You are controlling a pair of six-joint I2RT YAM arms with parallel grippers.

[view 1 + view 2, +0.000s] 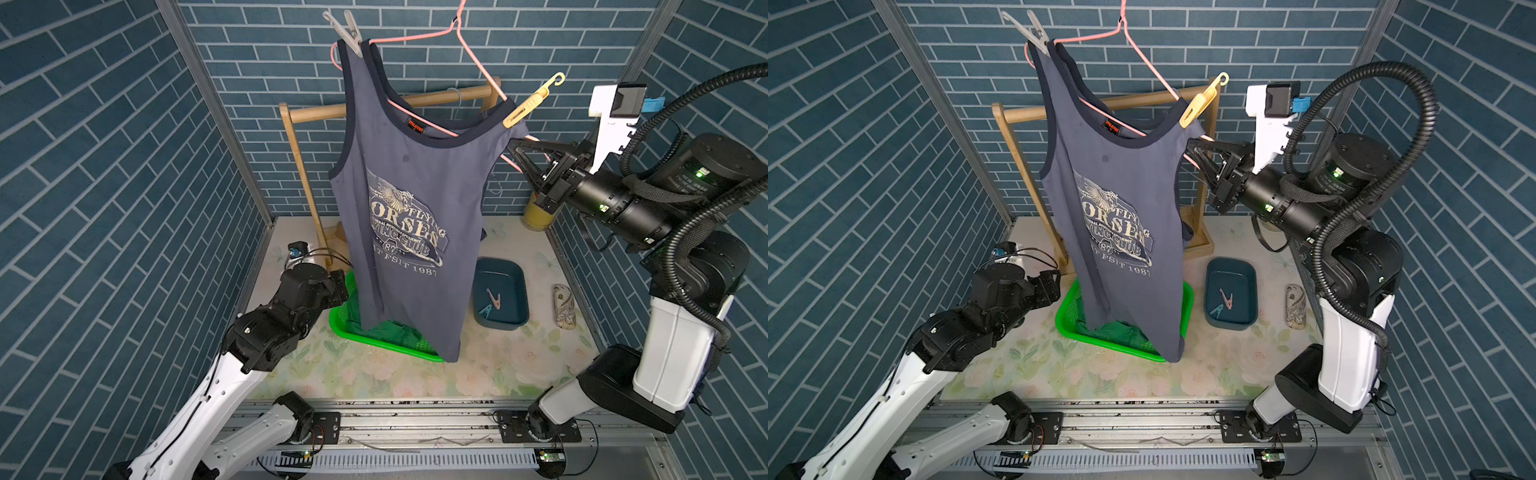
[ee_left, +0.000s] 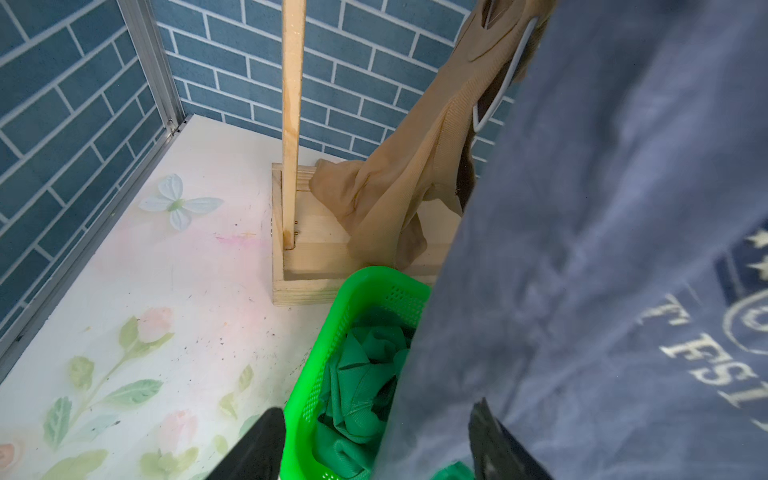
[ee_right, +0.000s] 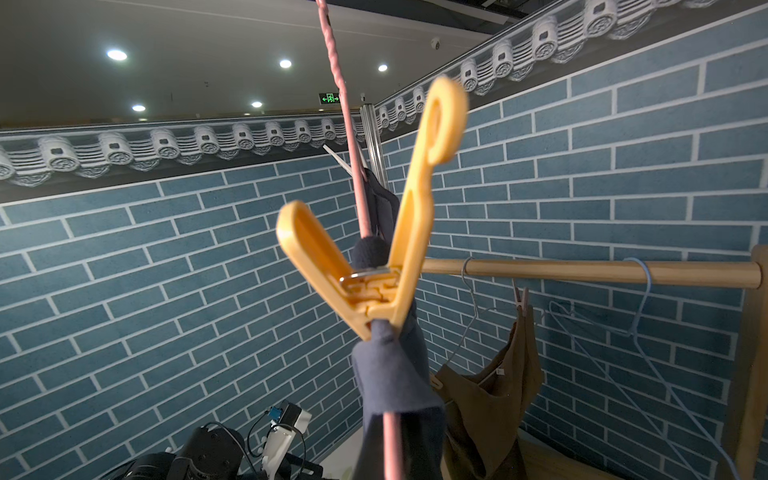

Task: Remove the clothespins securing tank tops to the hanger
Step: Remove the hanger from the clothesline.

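Note:
A grey-blue tank top [image 1: 399, 187] [image 1: 1113, 187] hangs on a pink hanger [image 1: 473, 54], tilted in mid-air. A pale grey clothespin [image 1: 345, 31] [image 1: 1027, 27] pins its higher strap. A yellow clothespin [image 1: 528, 104] [image 3: 374, 266] pins the lower strap. Just below that pin, my right gripper [image 1: 512, 145] [image 1: 1192, 145] is shut on the pink hanger's wire and strap. My left gripper [image 1: 343, 286] [image 2: 376, 436] stands open by the top's hem, over the green basket. A green tank top [image 2: 361, 374] lies in the basket. A tan-brown tank top [image 3: 490, 399] hangs on the rack.
A wooden rack [image 1: 374, 106] stands at the back. The green basket [image 1: 345, 328] sits under the hem. A blue bin [image 1: 519, 282] holds a pink clothespin [image 1: 493, 300] and a teal one [image 1: 484, 309]. A patterned case [image 1: 564, 305] and a yellow canister [image 1: 536, 216] lie at the right.

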